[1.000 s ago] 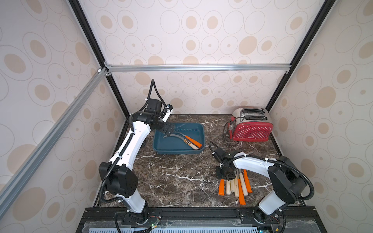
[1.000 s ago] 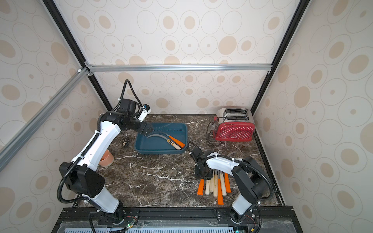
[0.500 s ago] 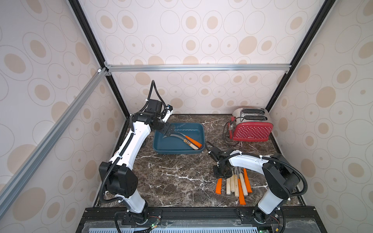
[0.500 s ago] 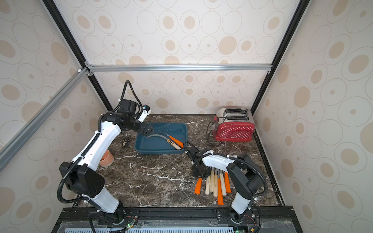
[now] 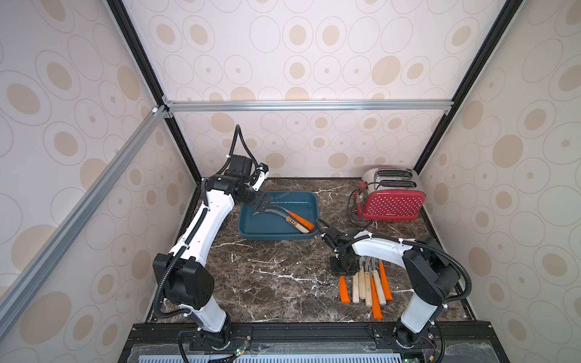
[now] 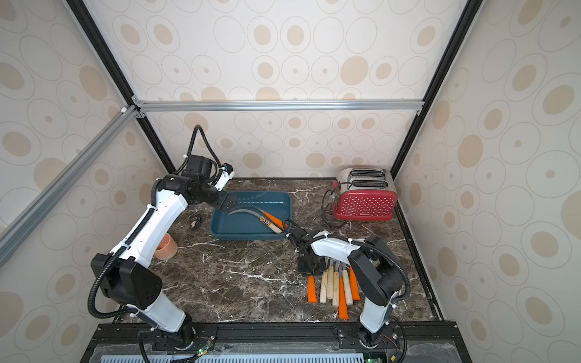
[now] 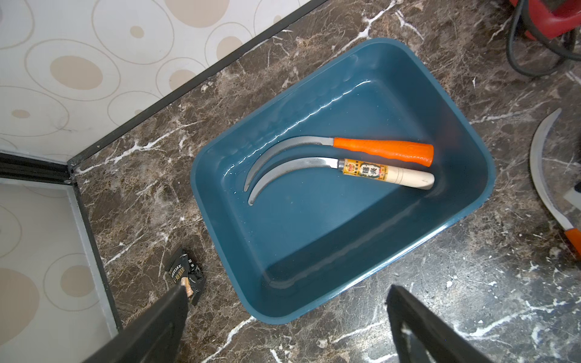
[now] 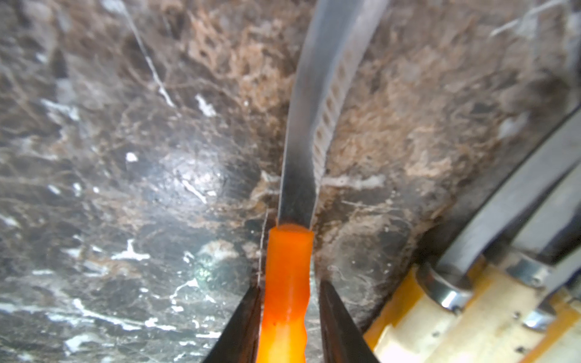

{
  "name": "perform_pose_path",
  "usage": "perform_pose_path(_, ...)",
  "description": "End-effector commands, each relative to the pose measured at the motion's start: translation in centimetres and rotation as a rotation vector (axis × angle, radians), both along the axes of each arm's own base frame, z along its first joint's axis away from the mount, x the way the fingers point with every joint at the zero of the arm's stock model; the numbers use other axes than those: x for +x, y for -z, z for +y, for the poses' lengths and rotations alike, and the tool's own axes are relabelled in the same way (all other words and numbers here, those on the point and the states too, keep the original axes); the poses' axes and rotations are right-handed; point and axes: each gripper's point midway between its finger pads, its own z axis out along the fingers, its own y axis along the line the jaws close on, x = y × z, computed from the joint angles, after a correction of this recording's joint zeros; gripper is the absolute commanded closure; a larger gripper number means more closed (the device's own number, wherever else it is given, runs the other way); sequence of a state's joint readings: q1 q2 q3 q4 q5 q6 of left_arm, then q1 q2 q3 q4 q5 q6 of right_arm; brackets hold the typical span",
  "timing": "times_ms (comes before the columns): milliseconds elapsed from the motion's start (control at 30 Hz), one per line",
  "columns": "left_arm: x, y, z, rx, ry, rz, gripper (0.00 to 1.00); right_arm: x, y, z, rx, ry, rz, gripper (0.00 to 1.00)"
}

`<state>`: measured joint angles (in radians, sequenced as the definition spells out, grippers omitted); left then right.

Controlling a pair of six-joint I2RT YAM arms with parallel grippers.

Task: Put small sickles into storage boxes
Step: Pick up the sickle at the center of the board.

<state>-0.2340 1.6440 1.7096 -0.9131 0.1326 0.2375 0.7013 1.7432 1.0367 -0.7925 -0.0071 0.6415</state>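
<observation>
1. Hidden: blades of the row (image 5: 367, 290) (image 6: 335, 292), near right on table (image 5: 267, 283), mostly under R arm. Only handles clear in both top views, 7 or so, orange and wood mixed, side by side.
2. R wrist view blurred and v. close. Wood handles of row w/ metal collars (image 8: 471, 314) cut off at frame corner.
3. L wrist view: toaster (image 5: 393, 204) (image 6: 364, 206) cut off at a corner. Also one stray blade (image 7: 540, 169) cut by frame edge, handle barely in.
4. Small dark wrapper (image 6: 195, 221) (image 7: 185, 276) just left of tray. Cup (image 6: 166, 246) further near-left, beside L arm, plain in a top view.
5. R gripper (image 5: 343, 272) (image 6: 309, 267) (image 8: 287, 292): low at left end of row, over far ends of handles. Fingers either side of end sickle (image 5: 344, 289) (image 6: 311, 290) on its orange handle (image 8: 287, 314), close to where blade (image 8: 314, 110) starts. One finger touching, thin gap at other. Can't tell if pinched. Blade flat on table, running away from jaws.
6. L gripper (image 5: 265, 204) (image 6: 232, 204) (image 7: 286, 290): above far-left part of tray. Jaws spread wide, nothing between.
7. Tray (image 5: 276, 237) (image 6: 248, 235) (image 7: 314, 245): far, centre-left, left of toaster. Inside: orange sickle (image 5: 301, 220) (image 6: 273, 218) (image 7: 382, 151) and wood sickle (image 5: 298, 227) (image 6: 272, 226) (image 7: 386, 176), just beside each other, blades curving same way to left, handles to right. Both below L gripper's fingers, apart from them.
</observation>
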Motion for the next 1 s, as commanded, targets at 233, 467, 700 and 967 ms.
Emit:
perform_pose_path(233,-0.3,-2.0,0.0,0.01,0.029,-0.055,0.01,-1.9,-0.5,0.7,0.071,-0.005,-0.019,0.54)
perform_pose_path(467,-0.5,-2.2,-0.1,0.01,0.034,-0.053,0.01,-3.9,-0.1,-0.1,0.03,0.017,0.016,0.57)
perform_pose_path(700,-0.7,-2.2,-0.1,0.011,0.038,-0.05,0.01,-4.7,-0.4,-1.1,0.013,0.058,0.007,0.57)
perform_pose_path(967,-0.9,-2.4,-0.3,-0.005,0.042,-0.048,0.01,-4.7,0.4,-0.7,0.024,0.066,0.01,0.57)
